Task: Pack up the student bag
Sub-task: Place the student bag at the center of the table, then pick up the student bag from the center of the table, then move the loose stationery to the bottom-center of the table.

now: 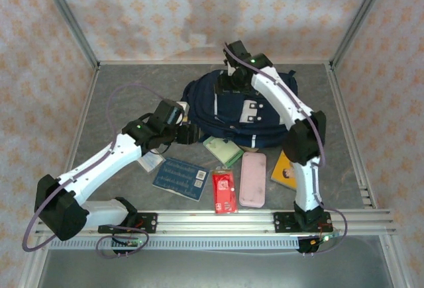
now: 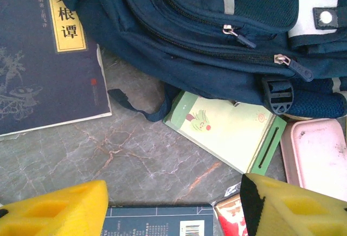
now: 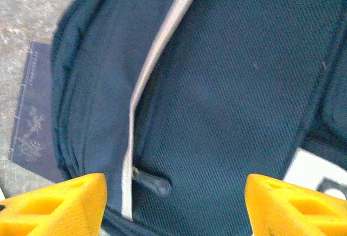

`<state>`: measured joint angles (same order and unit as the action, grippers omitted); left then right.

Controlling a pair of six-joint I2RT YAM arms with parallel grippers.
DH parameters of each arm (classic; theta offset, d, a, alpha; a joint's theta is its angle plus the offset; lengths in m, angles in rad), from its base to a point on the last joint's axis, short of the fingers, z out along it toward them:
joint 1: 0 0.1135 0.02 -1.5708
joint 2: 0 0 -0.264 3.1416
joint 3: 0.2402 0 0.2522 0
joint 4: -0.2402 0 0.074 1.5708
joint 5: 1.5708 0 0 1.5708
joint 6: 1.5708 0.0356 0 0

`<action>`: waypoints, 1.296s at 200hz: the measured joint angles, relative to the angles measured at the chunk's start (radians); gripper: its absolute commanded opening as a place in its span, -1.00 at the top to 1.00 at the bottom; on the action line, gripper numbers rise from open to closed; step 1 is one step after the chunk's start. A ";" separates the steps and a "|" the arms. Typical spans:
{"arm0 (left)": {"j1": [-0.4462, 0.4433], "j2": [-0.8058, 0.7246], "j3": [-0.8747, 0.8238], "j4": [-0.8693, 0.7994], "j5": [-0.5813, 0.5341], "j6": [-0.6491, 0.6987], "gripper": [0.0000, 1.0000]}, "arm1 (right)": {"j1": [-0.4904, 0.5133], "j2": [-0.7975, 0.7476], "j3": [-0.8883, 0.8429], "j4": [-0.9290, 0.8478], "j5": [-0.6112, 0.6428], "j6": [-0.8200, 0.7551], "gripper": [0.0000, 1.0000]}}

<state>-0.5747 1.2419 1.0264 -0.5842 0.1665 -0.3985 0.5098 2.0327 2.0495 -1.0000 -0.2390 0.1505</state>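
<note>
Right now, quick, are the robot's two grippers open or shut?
Left gripper: open, holding nothing.
Right gripper: open over the student bag, holding nothing.

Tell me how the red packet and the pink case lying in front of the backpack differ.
Colour: the red packet is bright red with light print, the pink case plain pale pink. Size: the pink case is longer and wider than the red packet. Position: the pink case reaches closer to the student bag; the red packet lies nearer the rail. Both lie flat on the table, side by side.
</note>
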 measured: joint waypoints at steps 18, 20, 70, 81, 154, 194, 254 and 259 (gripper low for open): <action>0.000 -0.010 -0.001 0.000 0.000 0.000 -0.34 | 0.000 -0.101 -0.179 0.080 -0.007 0.027 -0.34; 0.000 -0.010 -0.001 0.000 0.000 0.000 -0.34 | 0.000 -0.108 -0.192 0.085 -0.010 0.032 -0.33; 0.000 -0.012 -0.001 0.002 0.005 0.000 -0.34 | 0.000 -0.064 -0.248 0.255 -0.101 0.117 -0.17; 0.000 -0.012 -0.001 0.002 0.005 0.000 -0.34 | 0.002 -0.036 -0.248 0.284 -0.118 0.126 -0.13; 0.000 0.005 -0.016 0.024 0.018 -0.016 -0.11 | 0.015 0.113 -0.219 0.347 -0.196 0.154 0.97; -0.109 0.098 -0.015 0.064 0.053 -0.035 0.28 | 0.018 0.112 -0.200 0.332 -0.161 0.125 1.00; -0.364 0.473 0.090 0.055 0.224 0.042 0.70 | 0.010 0.112 -0.150 0.280 -0.146 0.099 1.00; -0.381 0.501 0.104 0.052 0.230 0.048 0.69 | 0.009 0.112 -0.145 0.277 -0.145 0.098 1.00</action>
<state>-0.9562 1.7432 1.1301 -0.5323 0.3962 -0.3500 0.5190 2.1445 1.9041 -0.7235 -0.3843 0.2485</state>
